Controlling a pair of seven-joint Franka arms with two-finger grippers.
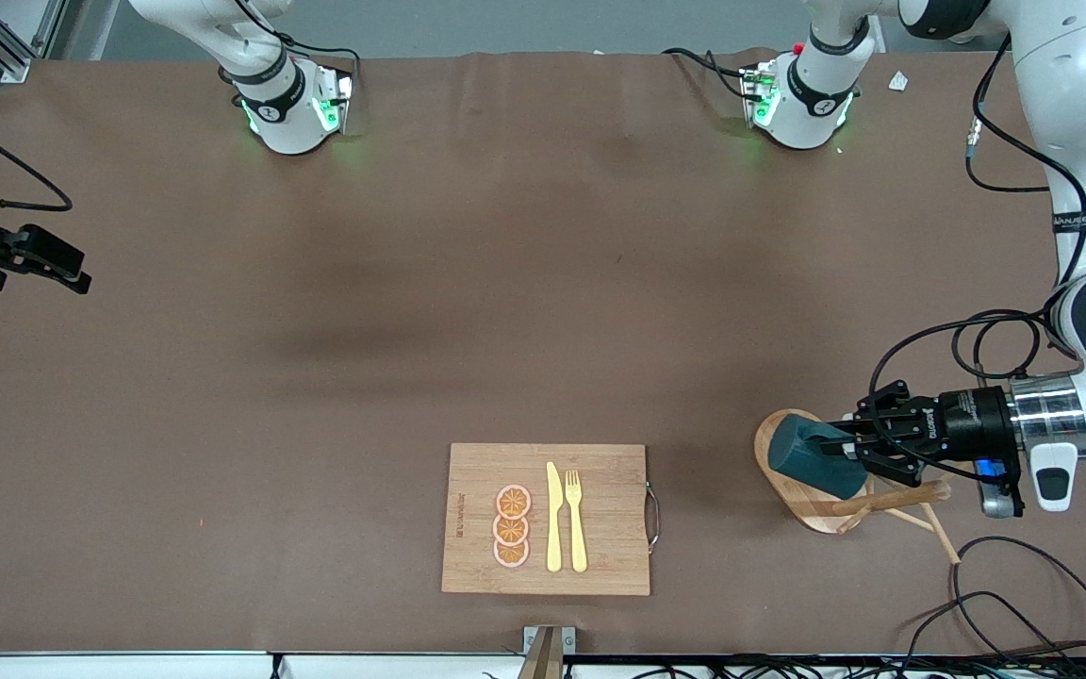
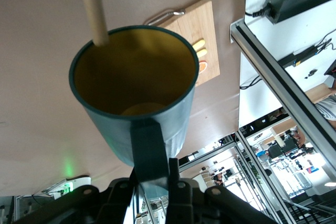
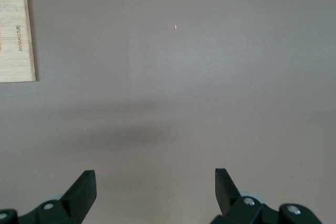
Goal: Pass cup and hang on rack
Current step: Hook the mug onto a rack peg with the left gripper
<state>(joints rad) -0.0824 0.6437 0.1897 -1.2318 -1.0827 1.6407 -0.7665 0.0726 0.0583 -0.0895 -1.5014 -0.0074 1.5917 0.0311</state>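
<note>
My left gripper (image 1: 849,451) is shut on the handle of the dark teal cup (image 1: 812,457) and holds it sideways over the oval base of the wooden rack (image 1: 807,511), near the left arm's end of the table. In the left wrist view the cup (image 2: 136,93) shows its yellowish inside, with its handle clamped in my left gripper (image 2: 152,174). A rack peg (image 2: 93,9) meets the cup's rim. My right gripper (image 1: 72,273) waits open and empty above the right arm's end of the table, and it shows over bare table in the right wrist view (image 3: 155,182).
A bamboo cutting board (image 1: 600,556) with a yellow knife (image 1: 553,519), a yellow fork (image 1: 577,519) and orange slices (image 1: 512,526) lies at the table's near edge. Its corner shows in the right wrist view (image 3: 16,38). Black cables (image 1: 1024,604) loop near the rack.
</note>
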